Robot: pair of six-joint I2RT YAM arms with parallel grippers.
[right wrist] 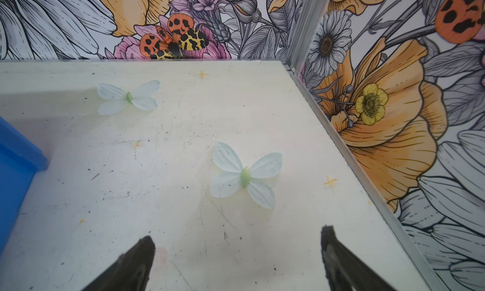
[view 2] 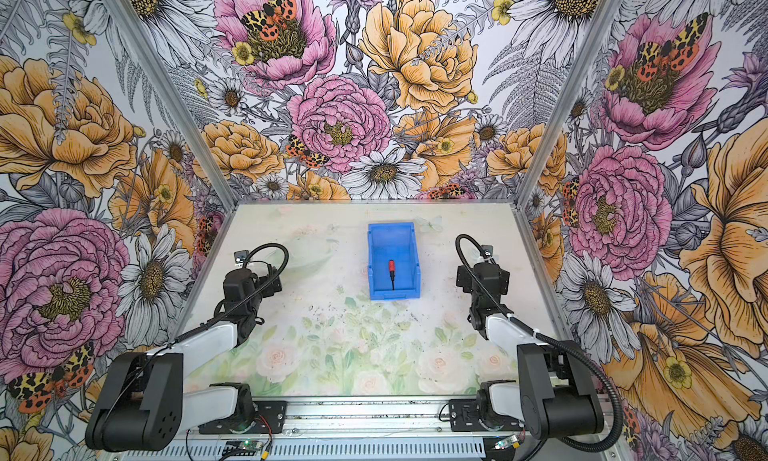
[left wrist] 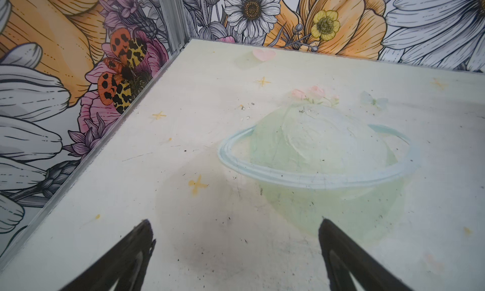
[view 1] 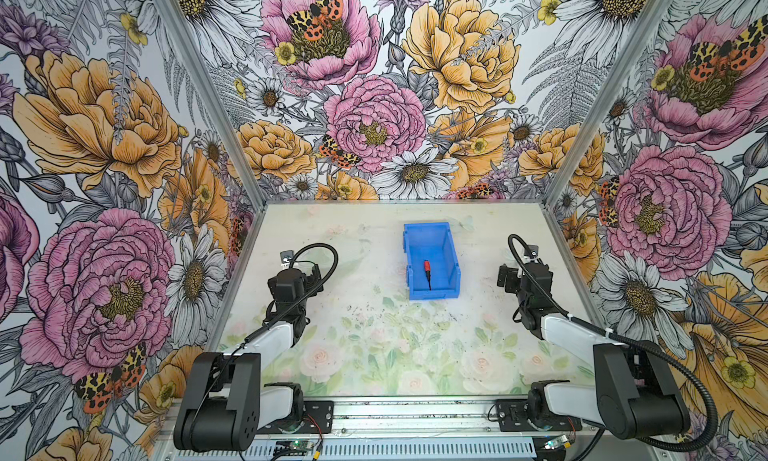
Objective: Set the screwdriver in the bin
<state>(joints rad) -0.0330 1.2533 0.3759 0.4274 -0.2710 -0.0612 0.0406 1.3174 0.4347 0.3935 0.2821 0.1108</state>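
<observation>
Floral-papered walls enclose a pale printed table [view 1: 374,355]; toward its back stands the bin [view 1: 451,251]; the screwdriver [view 1: 427,274] lies flat on the bin's floor, its long axis along the bin's length, red handle toward the back wall, shaft tip toward the lowered front lip. The left gripper [left wrist: 234,221] and the right gripper [right wrist: 237,233] hang over bare table, jaws spread wide and empty; the bin sits between them, nearer the right gripper; the task looks finished.
</observation>
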